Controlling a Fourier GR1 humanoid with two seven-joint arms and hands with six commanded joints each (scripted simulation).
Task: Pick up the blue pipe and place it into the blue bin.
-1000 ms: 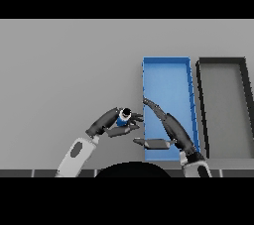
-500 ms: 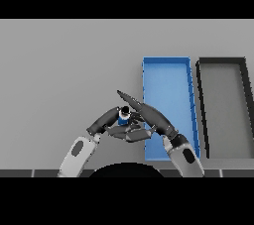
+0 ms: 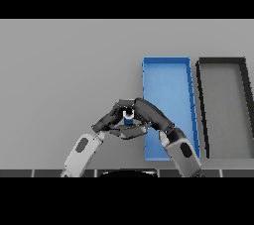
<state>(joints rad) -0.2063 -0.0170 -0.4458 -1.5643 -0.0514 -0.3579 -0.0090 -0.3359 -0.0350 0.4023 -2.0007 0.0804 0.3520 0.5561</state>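
Between the two hands, just left of the blue bin (image 3: 168, 90), sits the blue pipe (image 3: 128, 117): a short blue piece with a pale, whitish top end, mostly hidden by dark fingers. Left hand (image 3: 110, 121) has its fingers curled round the pipe from the left. Right hand (image 3: 149, 113) reaches in from the bin's side, its fingers bent over the pipe's top and right; whether it truly grips cannot be told. Right of both hands, beyond the blue bin, lies a dark grey bin (image 3: 223, 105) on the grey table (image 3: 64, 70).
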